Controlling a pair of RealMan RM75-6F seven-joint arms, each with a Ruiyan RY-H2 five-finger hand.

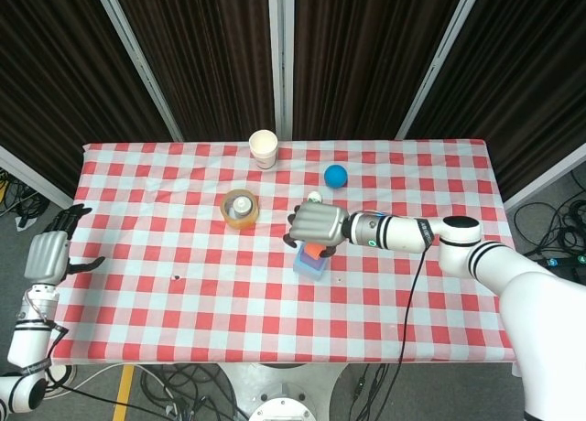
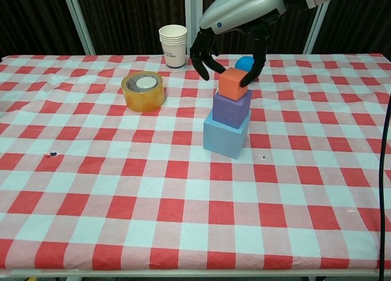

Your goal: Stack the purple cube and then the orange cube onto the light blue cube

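The light blue cube (image 2: 226, 134) stands on the checked cloth with the purple cube (image 2: 231, 109) on top of it. On the purple cube rests the orange cube (image 2: 233, 83), slightly turned. My right hand (image 2: 241, 12) arches over the stack from above; its thumb touches the orange cube's right side and its fingers curl down by the left side, holding it. From the head view the right hand (image 1: 319, 225) hides only the back part of the stack, leaving some of the orange cube (image 1: 316, 251) and light blue cube (image 1: 309, 265) in view. My left hand (image 1: 46, 256) hangs off the table's left edge, fingers spread, holding nothing.
A roll of yellow tape (image 2: 143, 90) lies left of the stack. Stacked paper cups (image 2: 173, 46) stand at the back. A blue ball (image 2: 244, 62) sits just behind the stack, close to the right hand's thumb. A tiny dark speck (image 2: 52, 153) lies front left.
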